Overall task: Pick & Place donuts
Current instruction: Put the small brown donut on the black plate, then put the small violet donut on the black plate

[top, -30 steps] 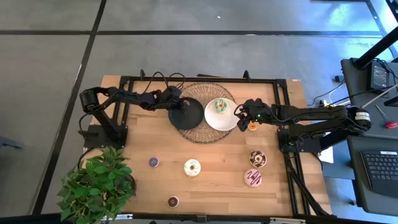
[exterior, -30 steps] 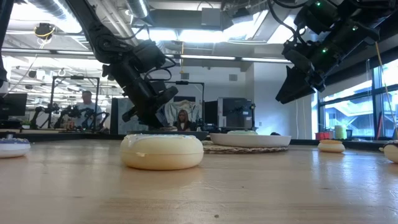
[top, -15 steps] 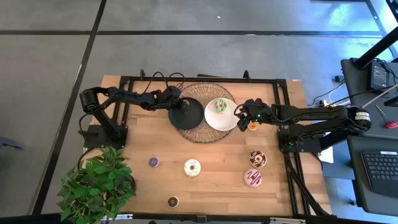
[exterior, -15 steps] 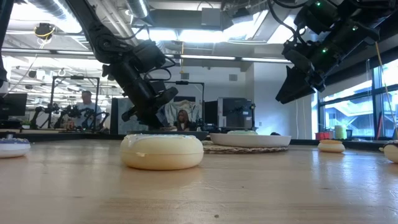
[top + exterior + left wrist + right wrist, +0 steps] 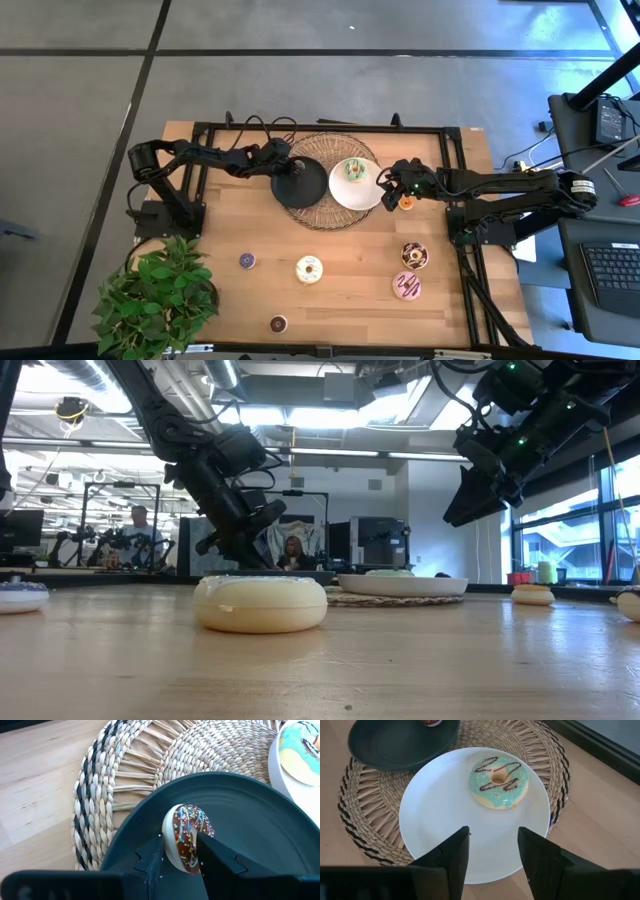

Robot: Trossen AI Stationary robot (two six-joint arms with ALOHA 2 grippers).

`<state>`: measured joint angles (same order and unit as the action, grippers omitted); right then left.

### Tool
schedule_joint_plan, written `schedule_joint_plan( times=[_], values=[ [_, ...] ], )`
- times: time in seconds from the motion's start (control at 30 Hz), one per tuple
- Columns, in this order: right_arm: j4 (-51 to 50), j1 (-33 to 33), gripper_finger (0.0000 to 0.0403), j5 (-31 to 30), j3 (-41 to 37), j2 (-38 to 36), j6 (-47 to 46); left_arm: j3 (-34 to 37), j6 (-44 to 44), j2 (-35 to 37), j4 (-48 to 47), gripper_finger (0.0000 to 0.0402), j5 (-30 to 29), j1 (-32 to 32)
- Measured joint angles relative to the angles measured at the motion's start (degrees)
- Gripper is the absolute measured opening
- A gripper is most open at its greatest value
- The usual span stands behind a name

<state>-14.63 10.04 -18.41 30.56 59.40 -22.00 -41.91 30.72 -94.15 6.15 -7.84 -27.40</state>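
Note:
A small donut with chocolate icing and coloured sprinkles (image 5: 186,836) stands on its edge on the round black plate (image 5: 260,815). It sits between the fingers of my left gripper (image 5: 180,851), which slants down over the plate (image 5: 305,185). There is a gap between the fingers. A green iced donut (image 5: 498,781) lies flat on the white plate (image 5: 435,820). My right gripper (image 5: 494,840) hovers open over that plate's right rim, above it (image 5: 462,510) and holding nothing. An orange mini donut (image 5: 407,202) lies on the table beside the right gripper. My left gripper's fingers (image 5: 152,862) stand on either side of the small donut, one at its pale back and one at its iced face (image 5: 195,827). They slant down from the table's left. I cannot tell whether either finger touches it. The donut's lower edge rests on the black plate.
Both plates sit on a round woven mat (image 5: 330,215). Toward the near edge lie a purple mini donut (image 5: 247,261), a cream donut (image 5: 309,269), a brown mini donut (image 5: 278,323), a chocolate donut (image 5: 414,254) and a pink donut (image 5: 406,286). A potted plant (image 5: 155,295) stands at the near left corner.

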Motion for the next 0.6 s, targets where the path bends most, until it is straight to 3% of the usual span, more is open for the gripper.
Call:
schedule_joint_plan(
  times=[0.37, 0.6],
  values=[
    [-0.2, 0.0, 0.0170, 0.0, 0.0, 0.0, 0.0, 0.0, -2.0, 4.8, -0.7, 0.0115, 0.5, -0.8],
    [-0.3, 0.0, 0.0170, 0.0, 0.0, 0.0, 0.0, 0.0, -7.6, 8.8, -1.1, 0.0116, 11.5, 2.5]
  ],
)
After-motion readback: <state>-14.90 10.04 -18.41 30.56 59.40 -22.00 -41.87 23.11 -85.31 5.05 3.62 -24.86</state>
